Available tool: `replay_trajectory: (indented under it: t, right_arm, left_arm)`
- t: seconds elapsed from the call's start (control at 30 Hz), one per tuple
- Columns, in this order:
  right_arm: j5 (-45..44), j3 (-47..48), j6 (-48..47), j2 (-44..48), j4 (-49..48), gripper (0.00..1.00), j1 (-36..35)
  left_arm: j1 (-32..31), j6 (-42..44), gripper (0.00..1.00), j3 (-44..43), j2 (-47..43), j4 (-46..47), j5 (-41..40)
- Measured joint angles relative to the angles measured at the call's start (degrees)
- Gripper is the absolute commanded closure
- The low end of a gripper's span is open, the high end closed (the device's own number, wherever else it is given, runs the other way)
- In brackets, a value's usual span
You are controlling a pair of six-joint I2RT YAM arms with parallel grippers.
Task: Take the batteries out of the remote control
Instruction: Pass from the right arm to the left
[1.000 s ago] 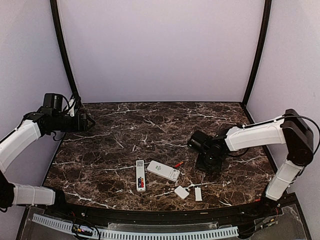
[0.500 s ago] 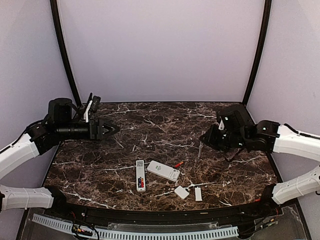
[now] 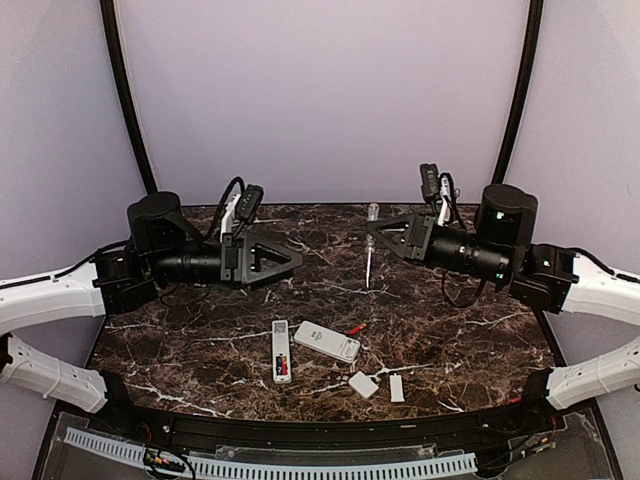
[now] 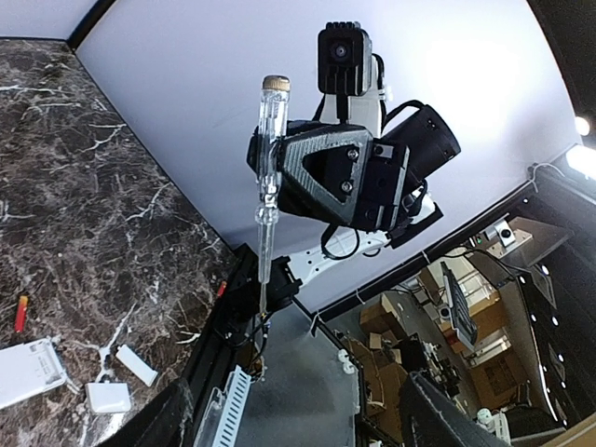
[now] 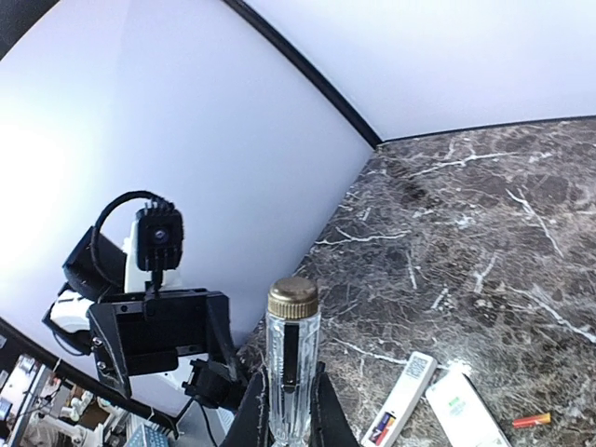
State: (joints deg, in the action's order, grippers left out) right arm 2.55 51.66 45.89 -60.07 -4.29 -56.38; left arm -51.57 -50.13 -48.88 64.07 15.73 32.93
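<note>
Both arms swung up and inward since a second ago, now face each other above table (image 3: 450,340). Clear-handled screwdriver (image 3: 369,262) pinched in right gripper (image 3: 378,229), blade down. Fingers of left gripper (image 3: 292,261) spread, empty. Handover looks likely. Red batteries (image 3: 282,362) sit in narrow remote (image 3: 281,335); loose battery (image 3: 356,328) lies beside wide remote (image 3: 326,341).

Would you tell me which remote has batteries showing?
The slimmer remote on the left: a red battery shows at its near end; the wider remote looks plain white.
</note>
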Motion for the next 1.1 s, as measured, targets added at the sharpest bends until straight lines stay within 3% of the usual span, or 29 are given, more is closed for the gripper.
replay_trajectory:
  t: [0.2,0.5,0.7,1.0,1.1]
  right_arm:
    - [2.34,3.06,-2.14,-2.25,-6.62,1.0,-2.62]
    - [4.72,3.85,-2.36,-2.71,-13.38,1.0,-3.87]
    - [5.88,3.85,-2.16,-2.73,-15.72,1.0,-4.09]
    - [7.04,3.85,-1.86,-2.73,-18.01,1.0,-4.35]
    - [7.3,3.85,-1.81,-2.82,-18.58,1.0,-4.39]
  left_arm:
    - [-3.74,-1.18,0.25,-3.39,6.62,6.64,2.89]
    - [-7.3,-3.19,0.45,-5.55,10.71,14.12,5.09]
    - [-7.61,-3.67,0.52,-6.45,10.84,16.92,5.62]
    - [-8.07,-3.76,0.5,-7.48,12.61,17.53,5.68]
    - [-8.13,-3.89,0.55,-8.13,13.09,17.64,5.68]
